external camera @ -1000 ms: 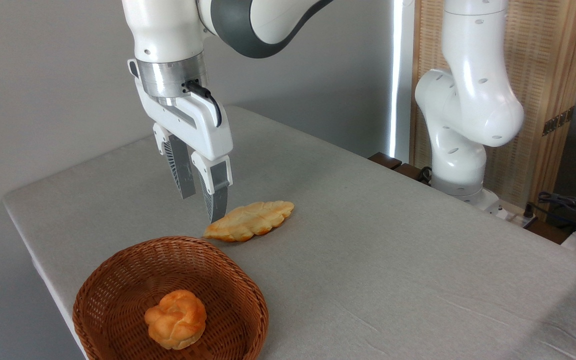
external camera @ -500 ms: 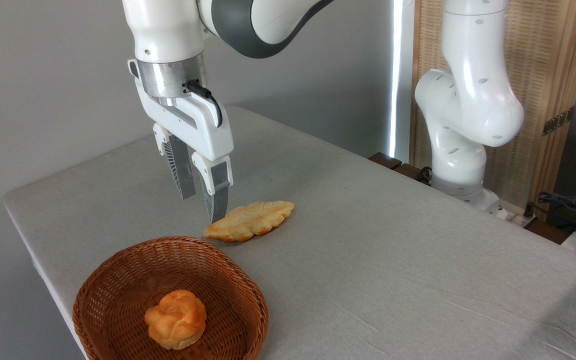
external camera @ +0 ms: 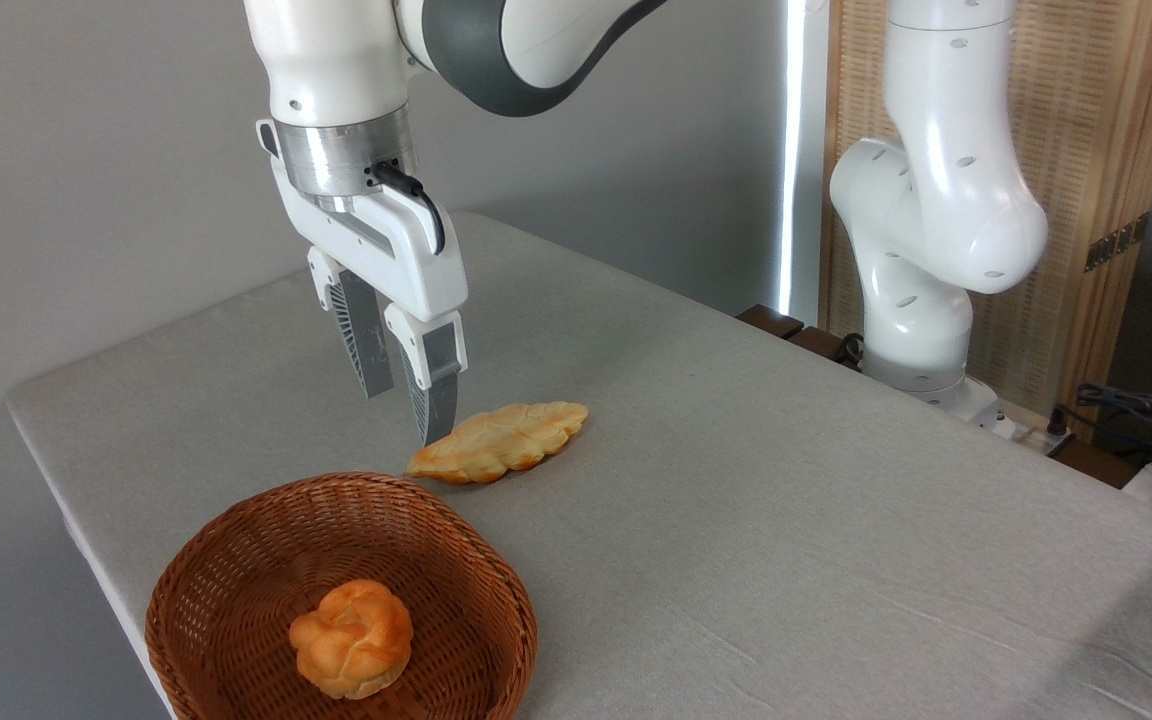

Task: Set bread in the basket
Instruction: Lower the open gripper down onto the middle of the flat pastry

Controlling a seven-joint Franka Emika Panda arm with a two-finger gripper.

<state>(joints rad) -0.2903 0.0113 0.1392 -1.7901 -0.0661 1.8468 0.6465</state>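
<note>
- Tool [external camera: 405, 412] hangs empty, fingers fully parted, over long golden braided bread [external camera: 499, 441].
- Risk: finger pushes loaf aside, missing brown wicker basket [external camera: 496, 585].

The bread [external camera: 499, 441] is a long, flat loaf with a golden colour, shaped like a leaf, with braided ridges on top and two pointed ends. It lies flat on the grey table, with its length going diagonal: the nearer tip points down-left toward the basket, the other tip points up-right. It is outside the basket, just behind its far rim, and I cannot tell if the tip touches the rim. The basket [external camera: 236, 560] is round and shallow, made of brown woven wicker with a thick braided rim. It stands upright near the front-left corner of the table, and its lower edge is cut by the frame.
</note>
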